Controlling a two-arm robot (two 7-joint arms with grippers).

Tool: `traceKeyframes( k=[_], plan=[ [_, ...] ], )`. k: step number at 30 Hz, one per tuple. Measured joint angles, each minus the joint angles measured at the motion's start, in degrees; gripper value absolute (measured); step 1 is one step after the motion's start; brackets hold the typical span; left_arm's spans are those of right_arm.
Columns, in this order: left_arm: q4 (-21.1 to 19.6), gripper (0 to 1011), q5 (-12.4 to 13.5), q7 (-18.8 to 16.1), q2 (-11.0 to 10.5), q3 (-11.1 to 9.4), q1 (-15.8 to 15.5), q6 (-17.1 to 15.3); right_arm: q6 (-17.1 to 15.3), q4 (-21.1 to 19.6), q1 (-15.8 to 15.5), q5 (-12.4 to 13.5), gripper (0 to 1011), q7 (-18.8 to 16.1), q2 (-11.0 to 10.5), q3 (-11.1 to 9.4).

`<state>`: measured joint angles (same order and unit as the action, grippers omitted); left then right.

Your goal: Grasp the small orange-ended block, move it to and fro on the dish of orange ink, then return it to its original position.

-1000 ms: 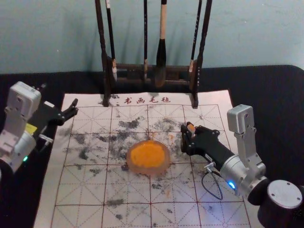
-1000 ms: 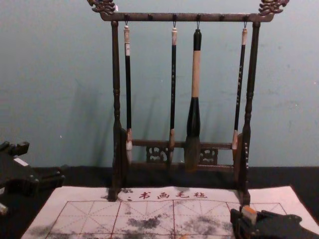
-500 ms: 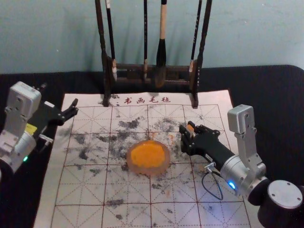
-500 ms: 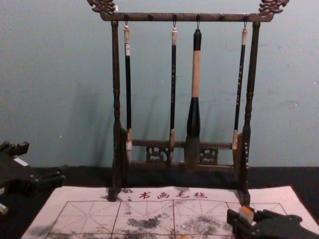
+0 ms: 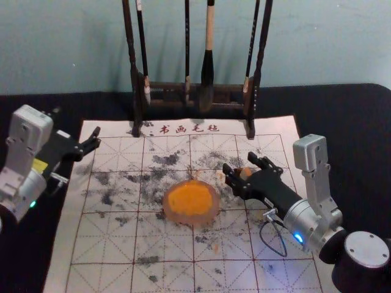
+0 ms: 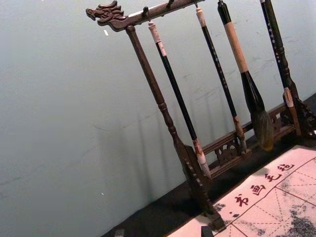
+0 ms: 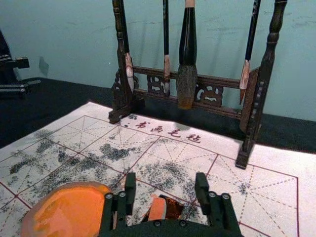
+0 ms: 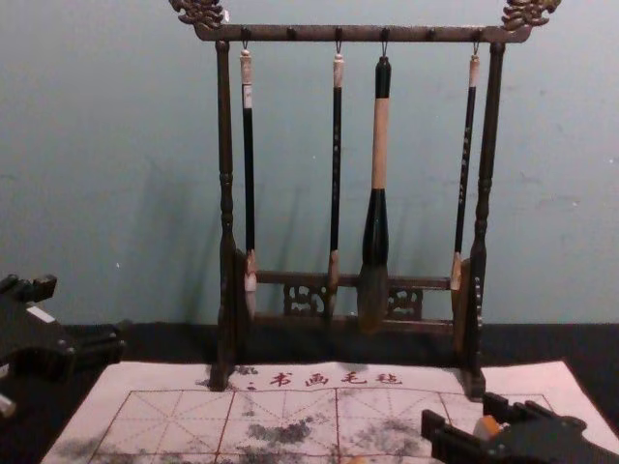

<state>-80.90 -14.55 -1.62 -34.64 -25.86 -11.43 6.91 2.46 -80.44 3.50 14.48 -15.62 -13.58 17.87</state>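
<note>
Right of the dish, my right gripper (image 5: pixel 239 163) stands open low over the mat, around the small block (image 5: pixel 245 173). In the right wrist view the block (image 7: pixel 158 209) shows its orange end between the spread fingers of my right gripper (image 7: pixel 166 183), apart from both. The chest view shows part of the block (image 8: pixel 490 425) behind one finger. The dish of orange ink (image 5: pixel 190 202) rests on the mat's middle, beside that gripper. My left gripper (image 5: pixel 95 140) is parked open at the mat's far left edge.
A dark wooden rack (image 5: pixel 165 86) with several hanging brushes stands at the back of the mat (image 5: pixel 104 244). The large brush (image 8: pixel 375 232) hangs right of the rack's middle. Ink stains mark the mat around the dish.
My right gripper's fingers have spread apart, letting go of the block, which now sits loose between them. The left arm and the dish have stayed in place.
</note>
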Motion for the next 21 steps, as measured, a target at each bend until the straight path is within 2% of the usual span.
traceKeyframes(
  k=[2,10,16,21],
  plan=[
    [0.0,1001,0.0,0.0,0.0,0.0,0.0,0.0,0.0,-0.01,0.0,0.01,792,0.0,0.0,0.0],
    [0.0,1001,0.0,0.0,0.0,0.0,0.0,0.0,0.0,-0.01,0.0,0.05,993,-0.01,0.0,0.0],
    [0.0,1001,0.0,0.0,0.0,0.0,0.0,0.0,0.51,-0.6,-0.11,0.03,1000,-0.13,0.0,-0.19],
    [0.0,1001,0.0,0.0,0.0,0.0,0.0,0.0,3.94,-4.52,-1.17,-0.3,1000,0.35,-0.08,-1.98]
  ],
)
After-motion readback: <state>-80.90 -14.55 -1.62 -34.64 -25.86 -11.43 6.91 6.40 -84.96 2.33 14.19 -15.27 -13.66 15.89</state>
